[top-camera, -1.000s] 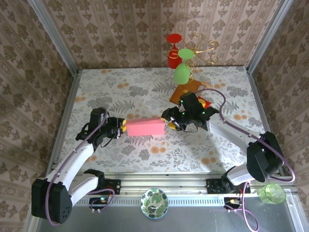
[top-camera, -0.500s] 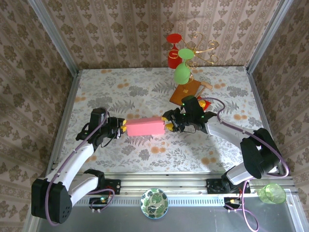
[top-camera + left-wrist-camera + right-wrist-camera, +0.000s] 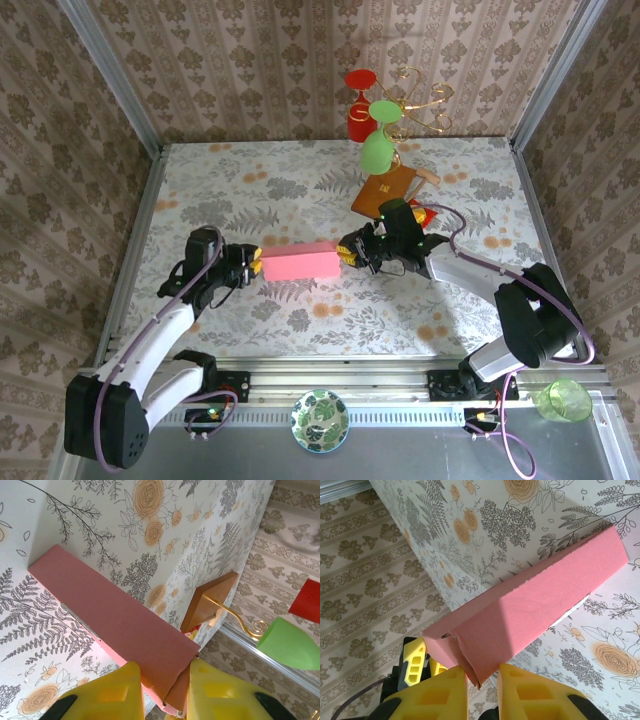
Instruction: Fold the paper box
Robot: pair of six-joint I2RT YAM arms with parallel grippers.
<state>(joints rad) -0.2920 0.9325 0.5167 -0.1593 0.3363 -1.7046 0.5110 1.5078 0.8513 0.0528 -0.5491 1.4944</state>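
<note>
1. A pink, thin-cardboard paper box [image 3: 300, 263], folded into a long, flat rectangular shape, sits crosswise over the middle of the floral-patterned table [image 3: 250, 190], between the two arms. I cannot tell whether it rests on the table or is raised off it.
2. The yellow-padded left fingers [image 3: 254, 270] meet the box at its left end. In the left wrist view the left fingers [image 3: 110, 692] are clamped on the near end of the paper box [image 3: 115, 620], one on each side, with a creased end flap caught between them.
3. The yellow-padded right fingers [image 3: 346, 252] meet the box's right end. In the right wrist view the right fingers [image 3: 440, 692] are drawn in tight on the near corner of the paper box [image 3: 545, 600], pinching its end flap.
4. In that same view the box's long pink face runs away from the camera.
5. A brown rectangular wooden board [image 3: 385, 188] lies beyond the right arm, well apart from the box, with a small red-and-yellow packet [image 3: 422, 213] just beside it.
6. At the table's far edge a gold wire stand [image 3: 425, 100] is next to a red plastic goblet [image 3: 360, 120] and a green plastic goblet [image 3: 378, 150].
7. On the near rail sit a leaf-patterned bowl [image 3: 320, 420] and a translucent green cup [image 3: 562, 400].
</note>
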